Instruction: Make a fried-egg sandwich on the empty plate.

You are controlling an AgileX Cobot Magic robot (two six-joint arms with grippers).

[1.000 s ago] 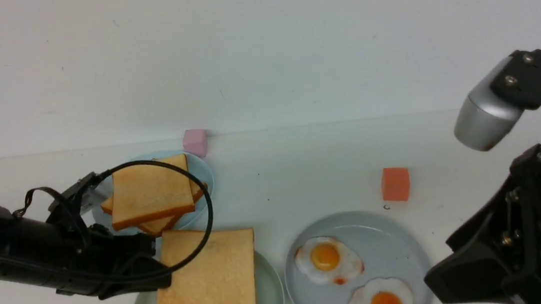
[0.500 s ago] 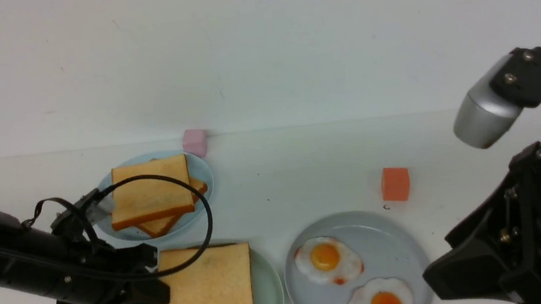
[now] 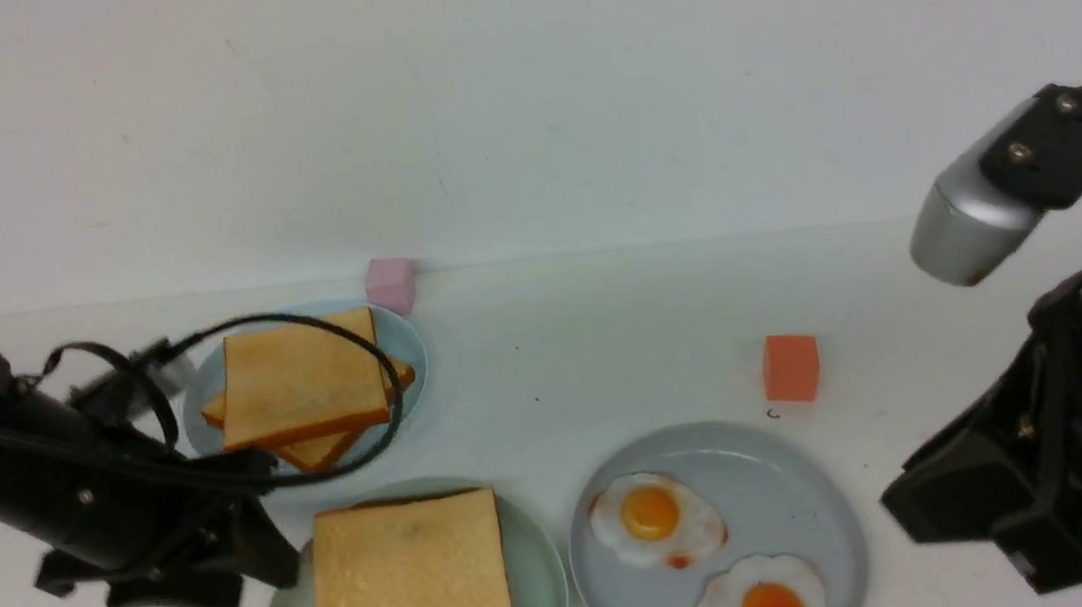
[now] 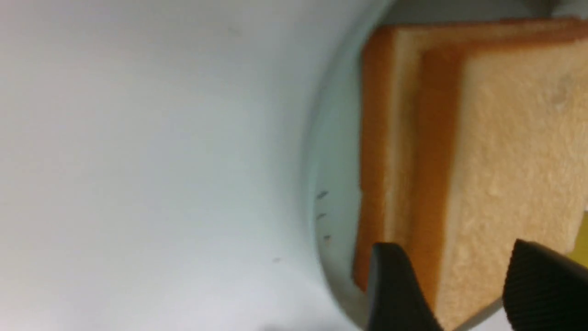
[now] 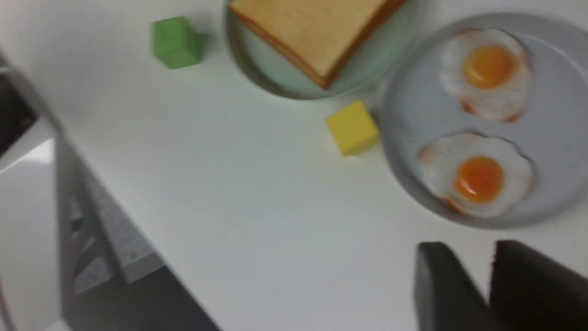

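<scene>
Golden-brown toast lay flat and square on the mint-green plate (image 3: 542, 585), where a second earlier the top slice had hung tilted in the left gripper (image 4: 452, 257) above the slice already there. That gripper had let go: its fingers stood spread wide, gripping nothing, and it had drawn back to the plate's left side. To my eye that made the sandwich (image 3: 410, 589) as good as built. It rested on the robot's near side, next to the grey-blue plate (image 3: 808, 497) with its two fried eggs (image 3: 657, 517), and only the arms' retreat was left. The left wrist camera showed what the front one could not: two crusts stacked edge on, the upper slice set slightly in from the lower, with no egg white showing between them. The right wrist camera added a green block (image 5: 176, 42) near the mint plate and the whole of a yellow block (image 5: 353, 128) between the two plates. It also showed the right gripper (image 5: 482, 257) empty over the white tabletop (image 5: 229, 193), its fingers much closer than before, though the blur kept me from saying whether they had fully met.
</scene>
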